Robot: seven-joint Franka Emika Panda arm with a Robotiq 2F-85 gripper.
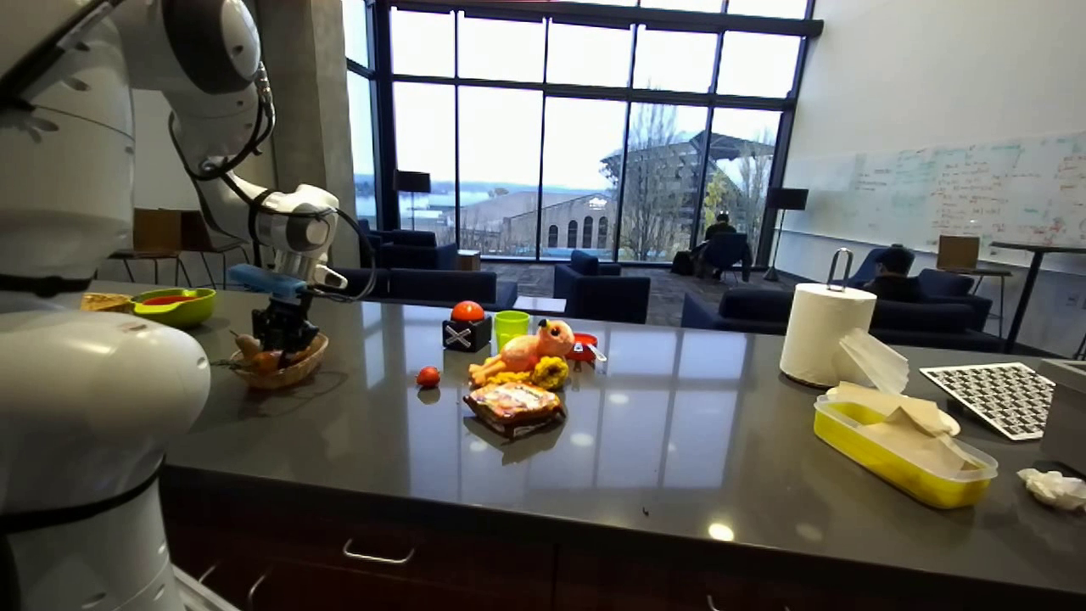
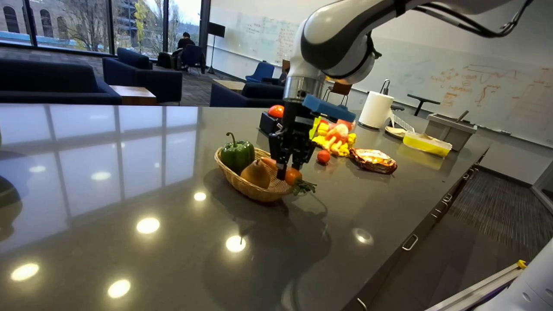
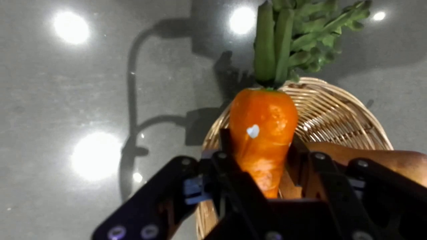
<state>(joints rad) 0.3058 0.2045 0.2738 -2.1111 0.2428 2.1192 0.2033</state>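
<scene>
My gripper [image 3: 261, 143]: It points down over the basket [image 2: 255, 194] and pinches the fat orange carrot [image 2: 293, 176], one finger snug on each side.
Carrot: It is in my grip, at the basket's 3 o'clock end in an exterior view. I can't tell if it touches the rim. In my wrist view it has a little white mark on it.
Leaves [image 3: 283, 43]: They are green and stick out past the rim, between 12 and 1 o'clock from the carrot in my wrist view.
Basket: It is woven, and it stands on the shiny gray table [image 1: 645, 484].
Pear [image 2: 255, 174]: It is brown and rests in the basket, at 9 o'clock from my fingertips in an exterior view.
Pepper [image 2: 237, 156]: It is green with a bent stem, and it sits in the basket too, between 10 and 11 o'clock from the pear.
Pink toy [image 1: 526, 348]: It lies close against a yellow thing [image 1: 551, 373], at 3 o'clock from my gripper in an exterior view.
Shiny packet [image 1: 515, 409]: It is just beside the toy, at 6 o'clock.
Red thing [image 1: 428, 377]: It is little and round, at 10 o'clock from the packet.
Black box [image 1: 465, 335]: It wears an orange dome [image 1: 467, 311], at 9 o'clock from the toy.
Paper roll [image 1: 823, 339]: It stands well apart from me, at 3 o'clock.
</scene>
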